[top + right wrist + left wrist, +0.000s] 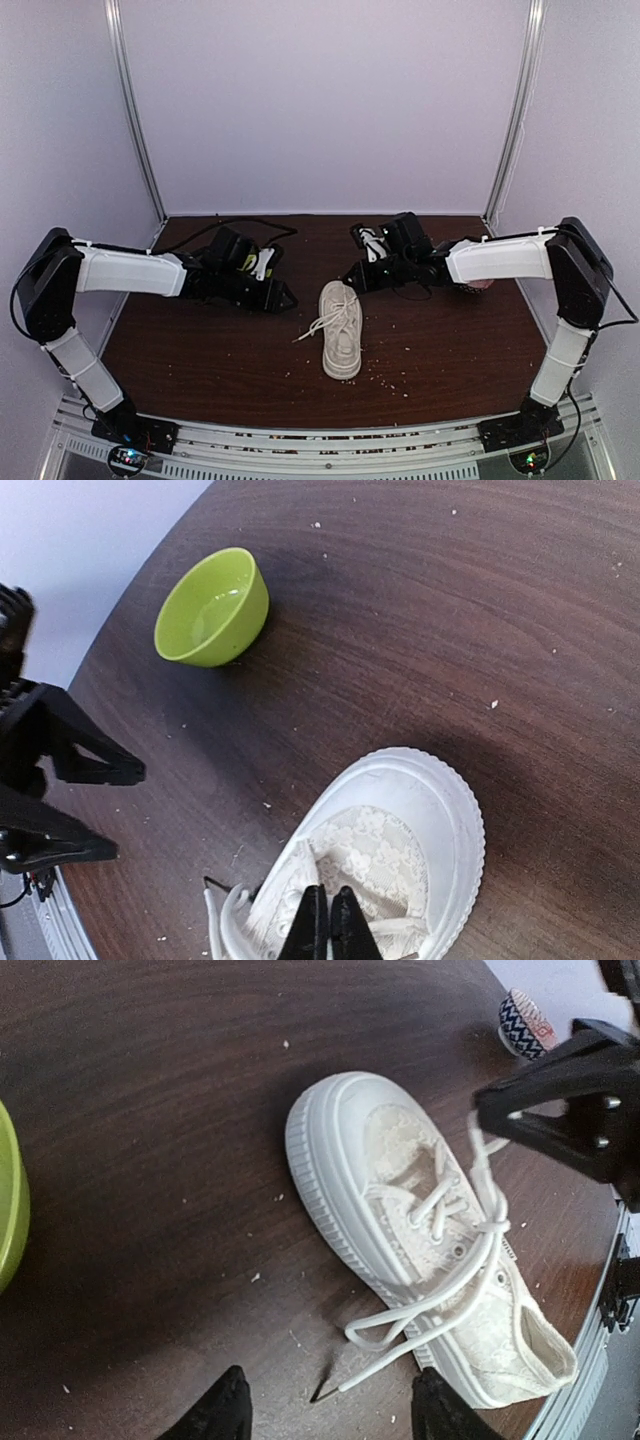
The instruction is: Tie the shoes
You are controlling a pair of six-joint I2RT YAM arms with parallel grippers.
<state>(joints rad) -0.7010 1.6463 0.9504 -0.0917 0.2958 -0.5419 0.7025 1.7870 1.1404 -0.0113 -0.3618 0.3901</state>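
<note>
The off-white sneaker (341, 330) lies on the dark table with its toe pointing away from the arm bases. My left gripper (335, 1385) hangs open just left of it, above a loose lace loop (400, 1322) and a lace end (352, 1381) lying on the wood; nothing is between its fingers. My right gripper (329, 890) is shut on a lace. In the left wrist view a white lace (483, 1175) runs taut from the crossed laces up to the right gripper's tips (480, 1110).
A lime-green bowl (212, 605) stands on the table beyond the shoe's toe, to the left. A small patterned bowl (525, 1022) sits to the shoe's right, under the right arm. Crumbs dot the wood. The enclosure's walls close the back and sides.
</note>
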